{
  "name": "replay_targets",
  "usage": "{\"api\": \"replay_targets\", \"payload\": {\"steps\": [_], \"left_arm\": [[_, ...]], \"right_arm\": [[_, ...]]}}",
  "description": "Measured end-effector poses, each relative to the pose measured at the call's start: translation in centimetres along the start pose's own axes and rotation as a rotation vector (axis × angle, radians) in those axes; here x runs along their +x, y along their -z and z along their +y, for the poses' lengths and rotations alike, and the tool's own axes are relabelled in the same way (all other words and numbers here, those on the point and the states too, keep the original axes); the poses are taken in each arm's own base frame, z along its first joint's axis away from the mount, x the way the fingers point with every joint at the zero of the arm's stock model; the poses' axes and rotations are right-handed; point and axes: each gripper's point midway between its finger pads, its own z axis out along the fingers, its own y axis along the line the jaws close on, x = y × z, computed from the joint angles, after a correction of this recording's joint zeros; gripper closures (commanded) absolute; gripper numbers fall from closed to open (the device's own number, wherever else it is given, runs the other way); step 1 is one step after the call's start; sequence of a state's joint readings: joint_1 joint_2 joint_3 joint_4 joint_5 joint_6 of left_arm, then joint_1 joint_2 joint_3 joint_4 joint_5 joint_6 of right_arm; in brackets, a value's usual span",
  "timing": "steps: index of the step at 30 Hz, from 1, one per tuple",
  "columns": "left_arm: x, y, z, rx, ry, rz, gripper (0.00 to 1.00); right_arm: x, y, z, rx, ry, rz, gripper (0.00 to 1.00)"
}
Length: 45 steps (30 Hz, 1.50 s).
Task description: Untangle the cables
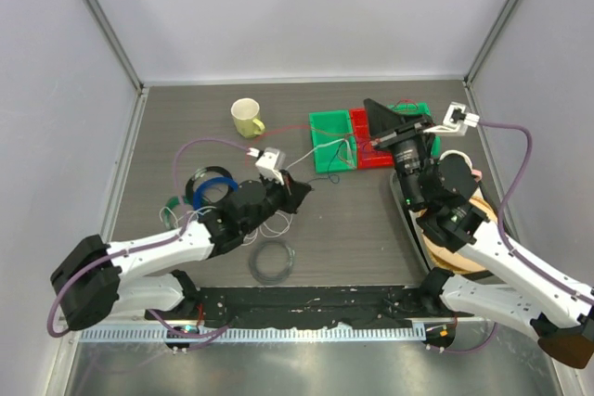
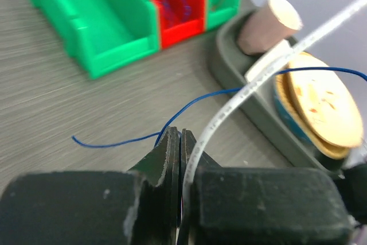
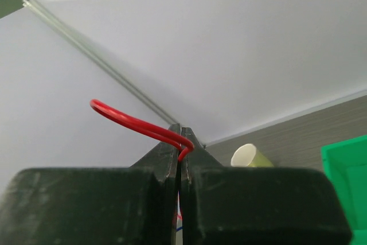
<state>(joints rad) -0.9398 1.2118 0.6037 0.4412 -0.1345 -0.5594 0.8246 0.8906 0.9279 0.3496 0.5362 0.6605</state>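
Note:
My left gripper [image 1: 299, 189] is at the table's middle, shut on a thin blue cable [image 2: 200, 97] that trails left over the table and right towards the tray. In the left wrist view the tips [image 2: 180, 133] are closed, and a thicker white cable [image 2: 241, 93] lies across the right finger. My right gripper [image 1: 371, 110] is raised over the bins, shut on a red cable [image 3: 126, 117] that loops out left of its tips [image 3: 180, 129]. Loose white cables [image 1: 275, 225] lie under my left wrist. More cable lies coiled in the red bin [image 2: 172, 4].
A yellow-green cup [image 1: 246, 118] stands at the back. Green and red bins [image 1: 331, 136] sit behind the centre. A dark tray [image 1: 406, 203] with wooden discs [image 1: 455, 248] is on the right. A dark grey coil [image 1: 272, 261], a blue ring [image 1: 212, 187] and a green ring [image 1: 172, 206] lie near the left arm.

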Motion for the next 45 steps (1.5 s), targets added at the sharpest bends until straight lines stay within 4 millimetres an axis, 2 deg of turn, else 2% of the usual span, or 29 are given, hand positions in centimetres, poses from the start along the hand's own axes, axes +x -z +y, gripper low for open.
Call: {"api": "replay_targets", "payload": {"steps": [3, 6, 9, 12, 17, 21, 27, 32, 37, 42, 45], "left_arm": [[-0.1, 1.1, 2.9, -0.145, 0.012, -0.020, 1.00], [1.4, 1.3, 6.1, -0.298, 0.027, 0.024, 1.00], [3.1, 2.2, 9.3, -0.403, 0.063, 0.066, 1.00], [3.6, 4.1, 12.8, -0.510, 0.122, 0.059, 1.00], [1.8, 7.6, 16.7, -0.660, 0.198, -0.011, 1.00], [0.3, 10.6, 19.4, -0.790, 0.254, -0.077, 1.00], [0.6, 15.0, 23.9, -1.004, 0.333, -0.091, 1.00], [1.6, 17.2, 26.3, -1.116, 0.385, -0.072, 1.00], [2.5, 18.6, 27.7, -1.182, 0.418, -0.054, 1.00], [2.8, 19.3, 28.3, -1.212, 0.432, -0.053, 1.00], [2.7, 19.4, 28.4, -1.212, 0.436, -0.054, 1.00]], "right_arm": [[-1.9, 0.9, -1.4, 0.055, 0.051, -0.069, 0.99], [-4.1, 1.5, -2.9, 0.127, 0.145, -0.138, 0.99], [-5.7, 1.8, -4.9, 0.241, 0.297, -0.190, 0.99], [-8.3, 1.8, -7.0, 0.392, 0.482, -0.253, 0.99], [-11.4, 1.5, -10.7, 0.586, 0.691, -0.303, 0.99], [-15.6, 1.5, -14.0, 0.749, 0.777, -0.374, 0.99], [-20.8, 0.9, -17.3, 0.912, 0.841, -0.445, 0.99], [-24.1, 0.6, -19.5, 1.001, 0.870, -0.479, 0.99], [-28.5, 1.4, -20.9, 1.086, 0.889, -0.547, 0.99], [-31.2, 1.3, -20.9, 1.087, 0.889, -0.586, 0.99], [-31.8, -0.7, -20.3, 1.034, 0.888, -0.581, 0.99]]}}
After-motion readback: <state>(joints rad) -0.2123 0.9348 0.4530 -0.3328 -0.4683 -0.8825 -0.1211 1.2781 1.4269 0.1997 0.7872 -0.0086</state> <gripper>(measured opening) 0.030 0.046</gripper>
